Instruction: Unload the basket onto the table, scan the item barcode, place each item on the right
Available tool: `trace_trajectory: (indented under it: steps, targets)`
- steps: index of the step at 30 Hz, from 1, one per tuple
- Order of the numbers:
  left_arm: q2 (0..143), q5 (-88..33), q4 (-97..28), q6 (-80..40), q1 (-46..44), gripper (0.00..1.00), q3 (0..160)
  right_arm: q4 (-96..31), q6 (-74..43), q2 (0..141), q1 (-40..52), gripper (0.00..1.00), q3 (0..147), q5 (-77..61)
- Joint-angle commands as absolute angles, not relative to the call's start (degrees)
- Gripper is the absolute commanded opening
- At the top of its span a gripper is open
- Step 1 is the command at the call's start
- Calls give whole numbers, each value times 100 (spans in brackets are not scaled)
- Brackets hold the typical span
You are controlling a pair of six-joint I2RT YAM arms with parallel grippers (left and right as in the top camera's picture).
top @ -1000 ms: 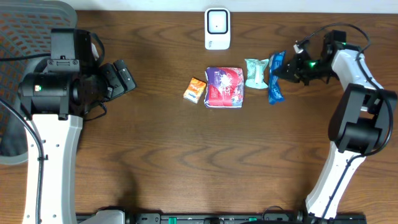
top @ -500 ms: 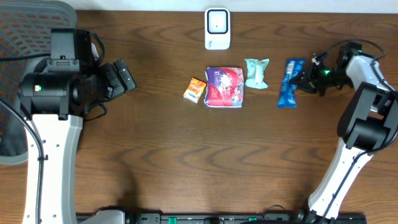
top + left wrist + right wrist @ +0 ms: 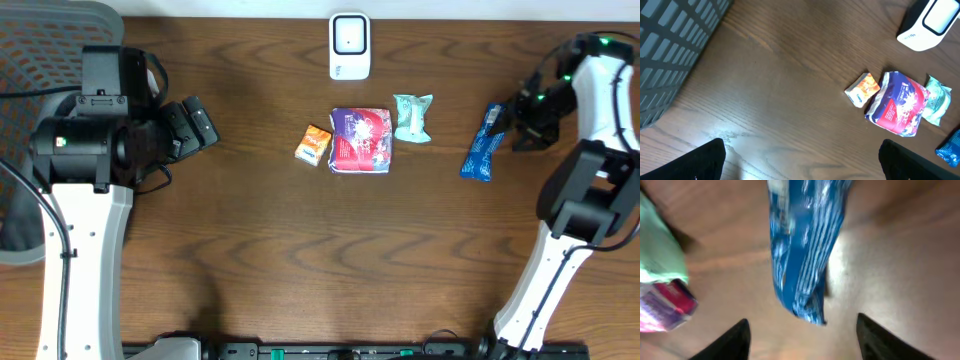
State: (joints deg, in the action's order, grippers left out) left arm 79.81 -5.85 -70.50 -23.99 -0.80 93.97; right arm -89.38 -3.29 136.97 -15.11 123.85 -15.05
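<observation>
A blue striped packet [image 3: 482, 143] lies flat on the table at the right, apart from the other items. My right gripper [image 3: 508, 121] hovers just right of its upper end, open, holding nothing. In the right wrist view the packet [image 3: 804, 245] lies ahead of the spread jaws of the right gripper [image 3: 802, 324], with bare wood between them. The white barcode scanner [image 3: 349, 45] stands at the back centre. My left gripper [image 3: 205, 124] stays far left, open and empty; in its own view the left gripper [image 3: 802, 165] has only table between its fingers.
In the middle lie a purple and red packet [image 3: 361, 140], a small orange box [image 3: 314, 143] to its left and a pale green packet [image 3: 412, 117] to its right. A grey slotted plastic basket fills the back left corner.
My right gripper carried the blue packet rightward, away from the green packet, then opened and let it go on the table. The left arm has not moved.
</observation>
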Motion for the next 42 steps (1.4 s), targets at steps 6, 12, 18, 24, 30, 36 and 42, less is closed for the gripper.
trace_trajectory:
  steps: [6, 12, 18, 24, 30, 36, 42]
  targets:
    - [7972, -545, -7067, -2383, -56, 98, 9397, -8851, -947, 13629, -1024, 84, 11690, 530]
    - [7972, -545, -7067, -2383, -56, 98, 9397, -7561, -967, 13629, -1164, 69, 10997, 183]
    - [7972, -545, -7067, -2383, -56, 98, 9397, -6141, -303, 13629, -1188, 57, 10873, -1063]
    - [7972, -545, -7067, -2383, -56, 98, 9397, -5463, 95, 13629, -1155, 27, 10873, -1280]
    - [7972, -545, -7067, -2383, -56, 98, 9397, -5833, 95, 13629, -1153, 7, 10873, -1444]
    - [7972, -545, -7070, -2383, -56, 98, 9397, -6713, 355, 13629, -1157, 6, 10873, -134]
    - [7972, -545, -7067, -2383, -56, 98, 9397, -7030, -110, 13629, -1157, 25, 10910, 1660]
